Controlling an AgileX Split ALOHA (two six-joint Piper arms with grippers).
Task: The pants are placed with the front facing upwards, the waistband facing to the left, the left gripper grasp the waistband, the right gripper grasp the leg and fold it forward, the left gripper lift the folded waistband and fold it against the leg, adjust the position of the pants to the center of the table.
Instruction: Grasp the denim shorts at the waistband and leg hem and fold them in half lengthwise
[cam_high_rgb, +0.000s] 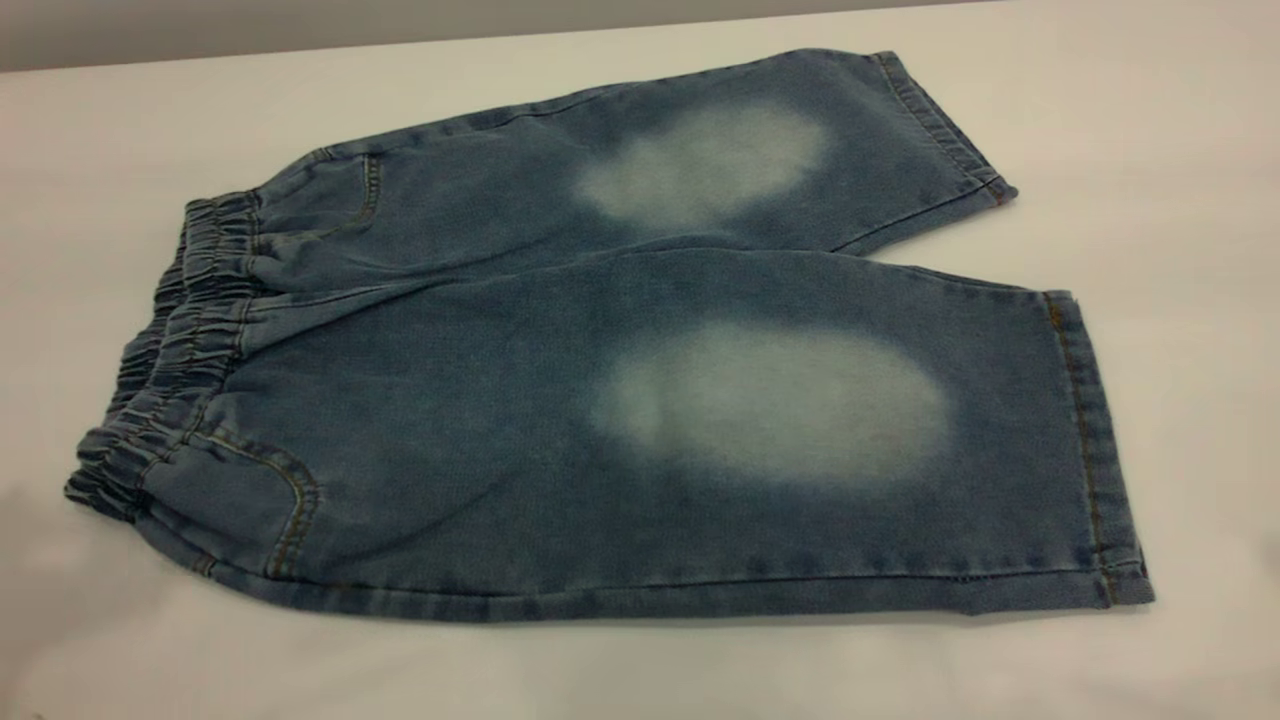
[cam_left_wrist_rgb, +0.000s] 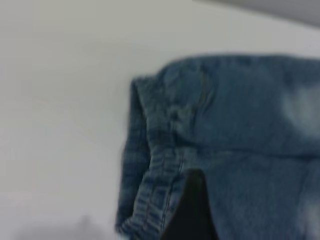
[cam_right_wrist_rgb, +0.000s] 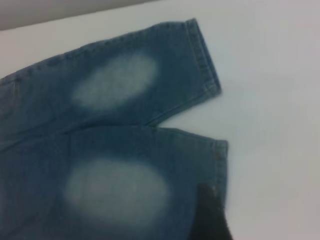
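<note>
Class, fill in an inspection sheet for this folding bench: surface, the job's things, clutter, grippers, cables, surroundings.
Surface: the table, plain white, bare around the garment.
Job's things: the pants lie flat and unfolded, front up, waistband toward the exterior view's left, both legs to the right, the near leg spread out.
Clutter: nothing seen.
Grippers: the left gripper shows one dark finger over the waistband; the right gripper shows a dark tip over the near leg's hem. Neither appears in the exterior view.
Cables: nothing seen.
Surroundings: grey wall strip behind the table.
</note>
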